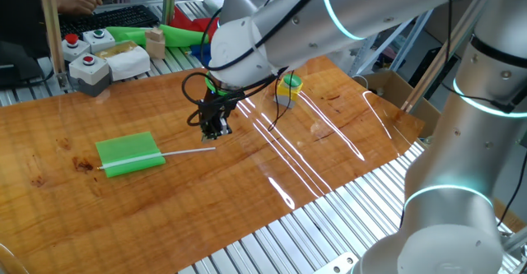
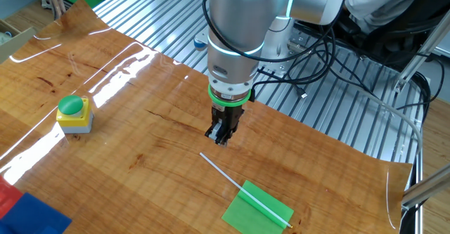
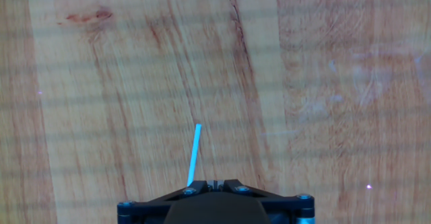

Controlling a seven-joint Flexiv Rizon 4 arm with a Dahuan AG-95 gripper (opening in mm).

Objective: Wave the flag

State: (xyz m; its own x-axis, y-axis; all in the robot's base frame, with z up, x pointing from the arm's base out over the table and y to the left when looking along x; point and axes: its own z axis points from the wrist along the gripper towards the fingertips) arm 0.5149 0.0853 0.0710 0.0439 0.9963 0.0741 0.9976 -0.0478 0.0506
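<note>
**Approach to the flag stick, nothing gripped yet**

Flag [image 1: 128,154], one bright green rectangular sheet on one thin white stick [image 2: 223,170], lies flat on the glossy wooden table [image 1: 329,142], at about eight o'clock from the black two-finger gripper [image 1: 216,131] in the view showing the grey button boxes. That gripper hangs just above the stick's bare end, holding nothing; its jaws are closed. This looks like the reach-to-grasp step. Next, I judge, it should open, descend, straddle the stick and close. One yellow box with a green button [image 2: 74,114] stands well apart.
</note>
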